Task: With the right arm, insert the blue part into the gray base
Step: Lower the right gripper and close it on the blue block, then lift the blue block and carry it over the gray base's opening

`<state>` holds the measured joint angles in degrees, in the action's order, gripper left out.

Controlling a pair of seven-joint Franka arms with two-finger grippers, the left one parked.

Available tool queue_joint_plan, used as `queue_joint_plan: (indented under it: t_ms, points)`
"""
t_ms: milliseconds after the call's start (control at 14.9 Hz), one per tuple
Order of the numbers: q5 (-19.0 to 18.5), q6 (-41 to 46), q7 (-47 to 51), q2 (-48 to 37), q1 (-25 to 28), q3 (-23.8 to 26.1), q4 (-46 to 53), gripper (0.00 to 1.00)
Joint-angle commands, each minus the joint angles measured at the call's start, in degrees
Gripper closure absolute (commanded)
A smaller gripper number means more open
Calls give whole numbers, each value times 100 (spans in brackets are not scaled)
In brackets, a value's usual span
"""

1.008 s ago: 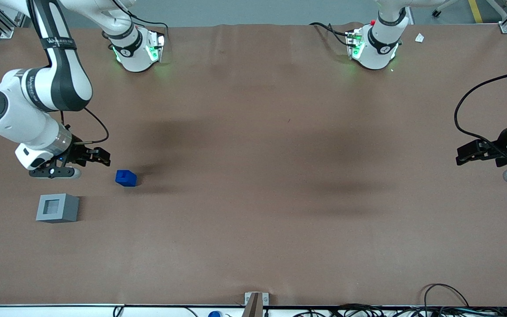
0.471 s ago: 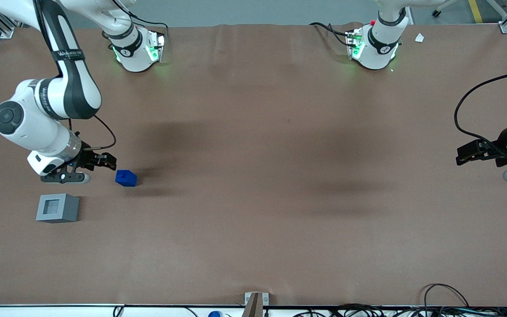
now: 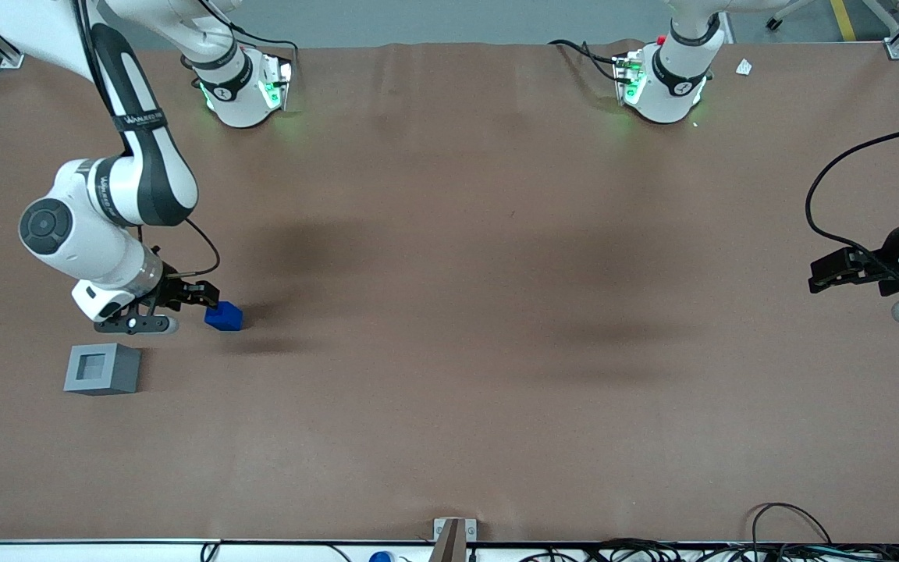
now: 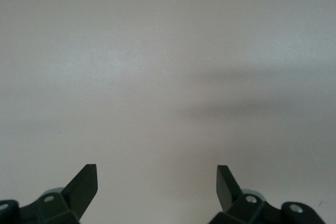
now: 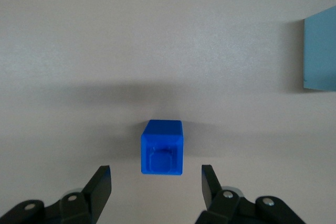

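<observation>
Blue part (image 3: 223, 316) lies on the table (image 3: 496, 312), apart from the gray base (image 3: 101, 368); I see my right arm (image 3: 110, 211) bent low, gripper (image 3: 201, 295) spread wide, well above it, empty

A brown-covered table (image 3: 449, 234) carries two small things, both toward the working arm's end. The blue part (image 3: 223, 316) lies on its side, stud facing the right arm's gripper (image 3: 201, 296), whose fingers stand spread well above it. The gray base (image 3: 101, 368) sits nearer the front edge, recess up.
</observation>
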<state>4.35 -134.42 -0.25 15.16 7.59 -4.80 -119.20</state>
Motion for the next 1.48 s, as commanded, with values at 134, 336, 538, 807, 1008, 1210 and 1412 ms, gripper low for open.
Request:
queue_joint_plan:
  t_ms: [134,336,538,807,1008,1210,1412]
  points:
    - [83,-426,42,338,14,-4,-69,24]
    - [83,-585,34,514,14,-4,-69,25]
    - [83,-629,42,602,14,-4,-69,26]
    - [83,-760,42,743,23,-4,-78,29]
    - [83,-796,42,813,32,5,-78,38]
    - [83,-796,-19,848,32,5,-69,62]
    - [83,-717,-37,796,-30,-4,-43,98]
